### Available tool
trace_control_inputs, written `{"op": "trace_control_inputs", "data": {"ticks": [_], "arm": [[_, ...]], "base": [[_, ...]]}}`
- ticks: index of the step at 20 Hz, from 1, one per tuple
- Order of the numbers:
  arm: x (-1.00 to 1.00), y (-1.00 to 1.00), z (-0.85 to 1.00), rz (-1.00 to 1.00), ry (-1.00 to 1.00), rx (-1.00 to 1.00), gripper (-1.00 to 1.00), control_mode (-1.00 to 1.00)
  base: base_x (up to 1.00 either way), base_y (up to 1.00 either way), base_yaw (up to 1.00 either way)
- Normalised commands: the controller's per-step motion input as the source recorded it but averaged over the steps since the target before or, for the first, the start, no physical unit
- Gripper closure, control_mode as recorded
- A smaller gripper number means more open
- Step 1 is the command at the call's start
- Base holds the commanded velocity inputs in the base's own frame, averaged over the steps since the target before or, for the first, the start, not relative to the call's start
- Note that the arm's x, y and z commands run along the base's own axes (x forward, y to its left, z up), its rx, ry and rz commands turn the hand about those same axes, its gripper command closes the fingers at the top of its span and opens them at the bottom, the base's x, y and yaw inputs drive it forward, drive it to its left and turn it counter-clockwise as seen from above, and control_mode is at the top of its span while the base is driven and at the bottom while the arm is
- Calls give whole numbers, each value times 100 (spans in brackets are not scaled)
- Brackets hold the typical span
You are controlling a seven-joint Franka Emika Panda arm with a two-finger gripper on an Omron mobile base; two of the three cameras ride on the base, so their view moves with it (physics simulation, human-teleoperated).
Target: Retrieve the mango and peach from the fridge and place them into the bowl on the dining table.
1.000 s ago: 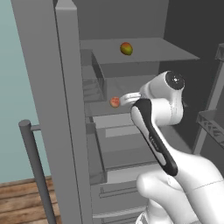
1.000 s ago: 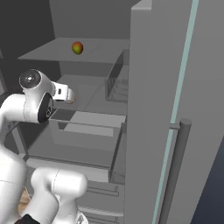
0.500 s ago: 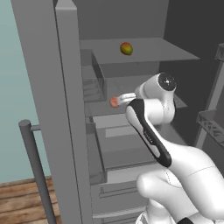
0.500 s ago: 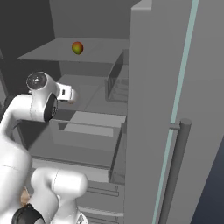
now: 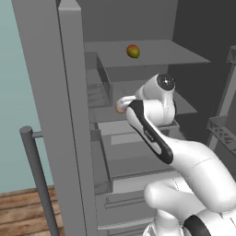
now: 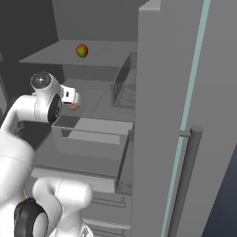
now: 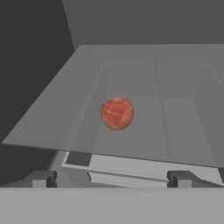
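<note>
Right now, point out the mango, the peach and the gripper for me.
mango (image 5: 133,50), left base view, middle of the fruit on the upper shelf.
peach (image 7: 117,113), hand view, centre of its red skin.
gripper (image 7: 111,178), hand view, midway between the two dark fingertips, which stand wide apart.

Dim flat render, soft pics, no glare.

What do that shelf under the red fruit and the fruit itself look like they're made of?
The shelf looks like clear glass or plastic: the drawer beneath shows through it. The peach looks like soft matte fruit skin, mottled red-orange with no shine, though it is only rendered.
</note>
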Motion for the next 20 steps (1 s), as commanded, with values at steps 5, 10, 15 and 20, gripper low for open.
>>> {"op": "trace_control_inputs", "data": {"ticks": [5, 10, 15, 20], "arm": [[29, 0, -20, 0, 5, 0, -100, -100], [29, 0, -23, 0, 3, 0, -100, -100], [27, 2, -19, 0, 1, 0, -100, -100], [26, 7, -12, 0, 0, 0, -100, -100]], "base": [[0, 0, 0], [0, 0, 0], [0, 0, 0], [0, 0, 0]]}}
